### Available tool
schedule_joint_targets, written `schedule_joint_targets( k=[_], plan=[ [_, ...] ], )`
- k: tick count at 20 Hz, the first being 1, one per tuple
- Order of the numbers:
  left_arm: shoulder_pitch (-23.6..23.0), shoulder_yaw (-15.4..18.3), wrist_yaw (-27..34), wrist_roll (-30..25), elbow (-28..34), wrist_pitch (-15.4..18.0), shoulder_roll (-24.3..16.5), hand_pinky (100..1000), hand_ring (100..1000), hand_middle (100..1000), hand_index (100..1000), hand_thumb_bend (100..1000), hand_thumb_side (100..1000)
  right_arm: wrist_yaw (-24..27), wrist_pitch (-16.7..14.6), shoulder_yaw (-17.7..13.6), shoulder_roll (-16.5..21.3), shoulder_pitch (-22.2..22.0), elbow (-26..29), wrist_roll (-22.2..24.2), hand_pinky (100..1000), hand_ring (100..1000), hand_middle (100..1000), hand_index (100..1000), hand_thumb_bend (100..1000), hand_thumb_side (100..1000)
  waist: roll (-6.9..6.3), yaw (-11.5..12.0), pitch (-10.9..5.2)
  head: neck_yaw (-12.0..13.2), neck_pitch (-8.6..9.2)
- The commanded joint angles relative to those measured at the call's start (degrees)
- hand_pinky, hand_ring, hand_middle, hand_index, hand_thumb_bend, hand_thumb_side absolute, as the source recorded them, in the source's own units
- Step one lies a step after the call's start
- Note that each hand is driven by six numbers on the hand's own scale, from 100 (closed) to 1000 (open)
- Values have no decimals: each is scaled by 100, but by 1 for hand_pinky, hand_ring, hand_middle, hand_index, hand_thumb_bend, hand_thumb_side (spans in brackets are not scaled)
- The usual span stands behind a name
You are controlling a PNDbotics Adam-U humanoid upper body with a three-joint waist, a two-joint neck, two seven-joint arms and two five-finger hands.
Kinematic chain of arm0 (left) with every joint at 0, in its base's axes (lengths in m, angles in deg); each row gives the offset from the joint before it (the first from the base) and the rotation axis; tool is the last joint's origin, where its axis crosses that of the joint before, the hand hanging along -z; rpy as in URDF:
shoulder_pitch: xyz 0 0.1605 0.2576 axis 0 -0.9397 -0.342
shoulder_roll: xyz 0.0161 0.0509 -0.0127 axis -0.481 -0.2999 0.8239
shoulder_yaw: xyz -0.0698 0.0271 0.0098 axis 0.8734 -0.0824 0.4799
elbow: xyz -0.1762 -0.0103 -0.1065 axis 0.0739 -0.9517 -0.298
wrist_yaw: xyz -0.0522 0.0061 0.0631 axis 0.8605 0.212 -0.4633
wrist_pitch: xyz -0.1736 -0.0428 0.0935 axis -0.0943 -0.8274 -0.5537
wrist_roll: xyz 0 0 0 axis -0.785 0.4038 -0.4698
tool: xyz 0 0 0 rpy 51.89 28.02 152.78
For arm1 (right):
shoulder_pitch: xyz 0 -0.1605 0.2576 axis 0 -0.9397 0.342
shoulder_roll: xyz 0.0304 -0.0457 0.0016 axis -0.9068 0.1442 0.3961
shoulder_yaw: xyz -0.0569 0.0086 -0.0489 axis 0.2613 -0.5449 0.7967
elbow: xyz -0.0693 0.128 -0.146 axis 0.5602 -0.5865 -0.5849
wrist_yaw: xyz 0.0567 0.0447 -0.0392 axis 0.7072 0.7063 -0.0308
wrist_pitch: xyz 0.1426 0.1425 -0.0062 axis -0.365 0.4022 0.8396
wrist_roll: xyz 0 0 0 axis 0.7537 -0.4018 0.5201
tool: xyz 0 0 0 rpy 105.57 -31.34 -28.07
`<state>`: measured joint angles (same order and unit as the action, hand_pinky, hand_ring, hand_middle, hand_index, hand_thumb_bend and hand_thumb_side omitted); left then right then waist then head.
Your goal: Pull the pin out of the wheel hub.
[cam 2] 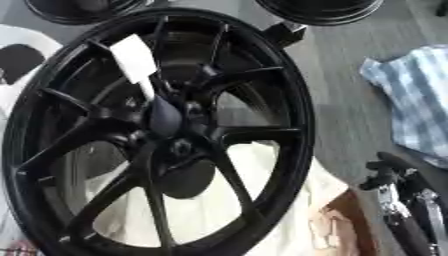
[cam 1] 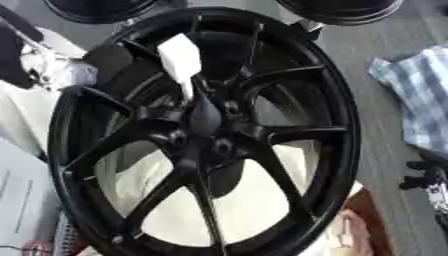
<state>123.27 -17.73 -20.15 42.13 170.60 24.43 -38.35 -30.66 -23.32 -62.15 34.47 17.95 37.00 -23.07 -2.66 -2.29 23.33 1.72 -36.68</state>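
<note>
Wheel fills the view, pin not yet in reach

The black wheel (cam 1: 206, 132) stands tilted across the frame, the pin's white handle standing up from its hub (cam 1: 206, 120). The right hand (cam 2: 389, 175) waits at the lower right, well apart, its fingers too dark to read. Best approach: come in straight along the hub's axis and draw outward without twisting. No containers show.
</note>
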Motion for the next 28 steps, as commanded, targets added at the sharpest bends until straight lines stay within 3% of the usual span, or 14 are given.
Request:
schedule_joint_targets(
  k=[1, 7, 8, 12, 14, 23, 28],
  plan=[
    [129, 49, -21, -215, -198, -73, -47, 875, 847, 814, 907, 100, 264, -62, 37, 28, 41, 40, 57, 2, 735, 533, 667, 815, 100, 677, -26, -22, -58, 85, 106],
    [178, -44, -94, -477, -522, -144, -3, 880, 852, 815, 899, 100, 367, -135, 85, 91, 60, 133, 57, 33, 735, 533, 667, 814, 100, 693, -87, -81, 86, 189, 172],
    [175, -79, -111, -479, -572, -152, -4, 882, 855, 819, 899, 100, 430, -148, 89, 101, 62, 147, 57, 42, 735, 533, 667, 814, 100, 696, -95, -86, 106, 218, 188],
    [183, -181, -132, -482, -731, -168, 2, 888, 864, 823, 904, 100, 536, -192, 123, 120, 26, 183, 57, 52, 735, 534, 667, 813, 100, 711, -105, -103, 169, 291, 242],
    [195, -190, -171, -482, -779, -150, 15, 891, 878, 832, 912, 100, 549, -217, 157, 125, -6, 196, 57, 48, 735, 534, 667, 813, 100, 720, -101, -102, 199, 313, 242],
    [301, -44, 67, -482, -742, 184, 98, 929, 925, 841, 914, 100, 398, -281, 315, 170, -117, 250, 57, 82, 734, 531, 665, 812, 100, 760, -80, -98, 288, 351, 286],
    [286, -42, 65, -482, -758, 300, 92, 938, 931, 835, 920, 100, 263, -310, 383, 175, -160, 275, 57, 87, 734, 530, 662, 811, 100, 783, -93, -105, 320, 358, 298]
  ],
)
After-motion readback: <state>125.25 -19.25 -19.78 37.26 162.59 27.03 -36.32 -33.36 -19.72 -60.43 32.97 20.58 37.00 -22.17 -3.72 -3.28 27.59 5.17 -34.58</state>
